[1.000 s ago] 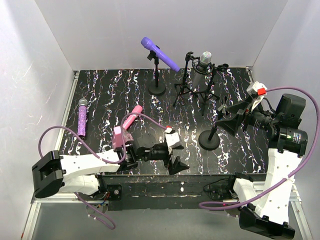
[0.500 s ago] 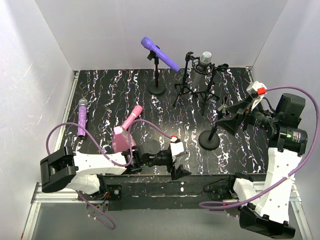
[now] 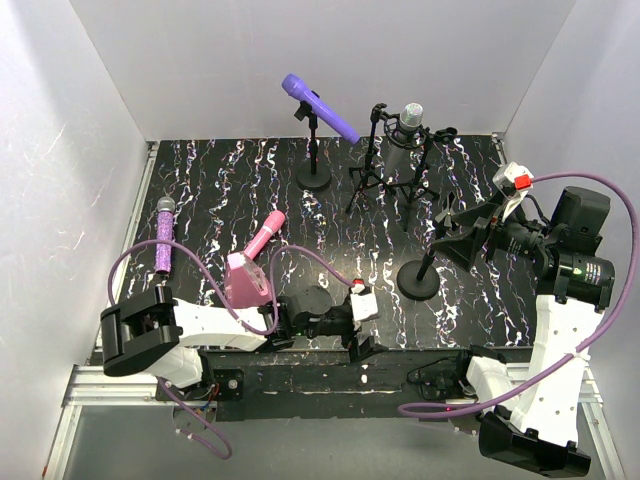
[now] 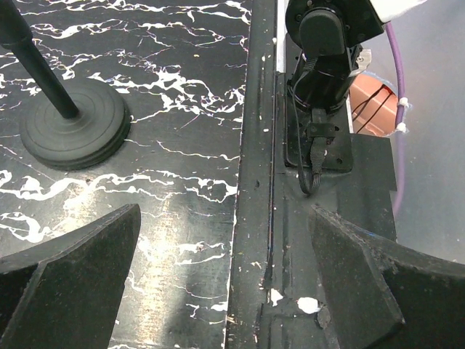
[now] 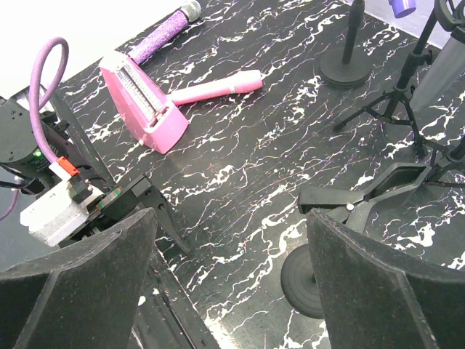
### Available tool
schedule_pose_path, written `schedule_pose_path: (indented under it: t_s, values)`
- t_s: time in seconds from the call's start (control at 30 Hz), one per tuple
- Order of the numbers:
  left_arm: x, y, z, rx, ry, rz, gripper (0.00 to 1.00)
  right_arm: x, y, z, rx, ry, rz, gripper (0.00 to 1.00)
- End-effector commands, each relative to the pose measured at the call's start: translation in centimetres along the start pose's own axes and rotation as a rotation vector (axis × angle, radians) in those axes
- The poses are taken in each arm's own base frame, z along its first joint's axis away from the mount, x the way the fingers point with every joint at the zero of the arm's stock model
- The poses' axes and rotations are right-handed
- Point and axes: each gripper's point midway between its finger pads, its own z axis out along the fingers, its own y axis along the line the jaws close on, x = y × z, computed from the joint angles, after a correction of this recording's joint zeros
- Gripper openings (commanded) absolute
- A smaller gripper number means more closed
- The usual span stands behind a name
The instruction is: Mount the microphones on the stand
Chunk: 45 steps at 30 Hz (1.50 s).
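A plain purple microphone (image 3: 320,108) sits in the clip of a round-base stand at the back. A silver-grey microphone (image 3: 411,117) sits in a tripod stand (image 3: 388,178). A glittery purple microphone (image 3: 162,236) (image 5: 164,35) lies flat at the left. A pink microphone (image 3: 264,238) (image 5: 215,89) lies flat near the middle. An empty round-base stand (image 3: 417,279) (image 4: 73,133) carries a black clip (image 5: 370,196). My left gripper (image 3: 360,335) (image 4: 225,280) is open and empty, low over the table's front edge. My right gripper (image 3: 462,235) (image 5: 229,280) is open and empty, just right of the empty stand's clip.
A squat pink wedge-shaped block (image 3: 243,282) (image 5: 142,98) stands by the pink microphone's end. White walls close in the left, back and right sides. The black front rail (image 4: 258,182) lies under the left gripper, and the right arm's base (image 4: 327,43) lies to the right of it.
My left gripper has drawn back toward the front edge and a little to the right, staying open. The right arm and all microphones have not moved.
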Motion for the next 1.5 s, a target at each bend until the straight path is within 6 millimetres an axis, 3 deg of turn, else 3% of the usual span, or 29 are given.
schedule_pose_path:
  t_s: [0.0,0.33,0.83,1.0,1.2,1.47]
  values:
    - [-1.4,0.2,0.2,-0.017,-0.045,0.032,0.98,-0.3,0.1,0.0,-0.016,-0.016,-0.018,0.91]
    - [-1.3,0.9,-1.1,-0.074,-0.036,0.033,0.98,-0.4,0.3,0.0,-0.025,-0.02,-0.02,0.91]
    - [-2.2,1.2,0.2,-0.076,-0.092,0.041,0.98,-0.3,0.2,0.1,-0.024,-0.019,-0.018,0.91]
    - [-2.4,1.7,1.5,-0.087,-0.138,0.058,0.98,-0.3,0.1,0.2,-0.031,-0.02,-0.017,0.91]
    - [-4.0,2.8,4.9,-0.102,-0.199,0.087,0.98,-0.5,0.1,0.1,-0.03,-0.023,-0.024,0.91]
    - [-6.3,8.0,7.3,-0.295,-0.263,0.123,0.97,-1.0,0.1,-0.2,-0.007,-0.026,-0.041,0.9]
